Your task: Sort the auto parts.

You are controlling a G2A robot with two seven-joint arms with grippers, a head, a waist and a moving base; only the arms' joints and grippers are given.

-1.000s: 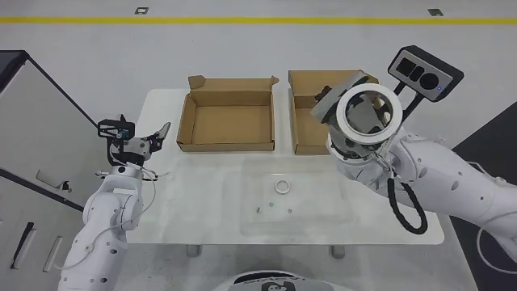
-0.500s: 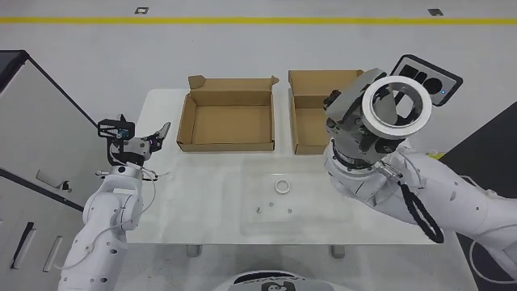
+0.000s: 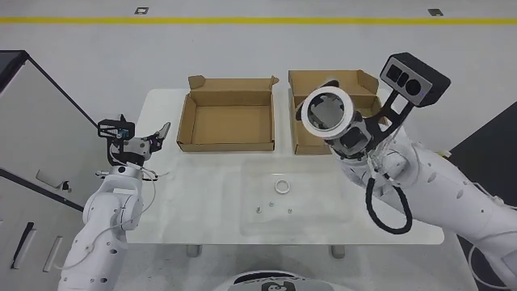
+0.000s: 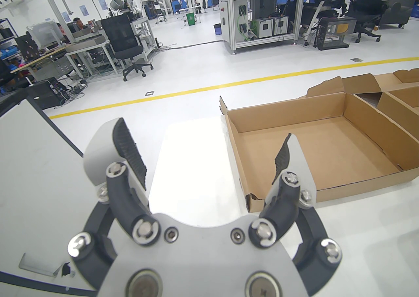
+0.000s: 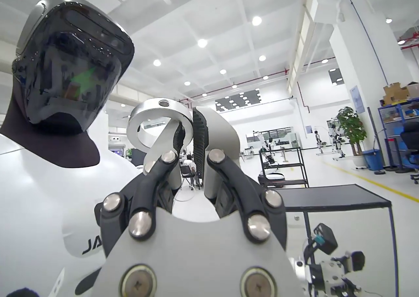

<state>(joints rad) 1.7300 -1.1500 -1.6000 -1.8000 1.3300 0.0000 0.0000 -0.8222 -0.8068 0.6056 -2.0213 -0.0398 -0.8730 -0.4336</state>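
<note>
My right gripper [image 5: 187, 134] is raised high above the table and shut on the rim of a silver metal ring [image 5: 154, 121] that has a threaded hole in its edge. From the top view the ring [image 3: 326, 91] hangs in the air over the right cardboard box [image 3: 310, 143]. A small white ring [image 3: 282, 186] and a few tiny parts [image 3: 271, 205] lie on a clear tray [image 3: 323, 210] at mid-table. My left gripper [image 4: 206, 154] stands open with nothing in it, at the table's left end [image 3: 157, 135], beside the left cardboard box [image 4: 311, 147].
Both open boxes stand side by side at the back of the white table [image 3: 202, 202]; the left box [image 3: 226, 125] has a bare floor. A black-topped cart [image 3: 32, 129] stands off the table's left side.
My right arm swung the silver ring first to the right, then back left over the right box. The left arm has not moved.
</note>
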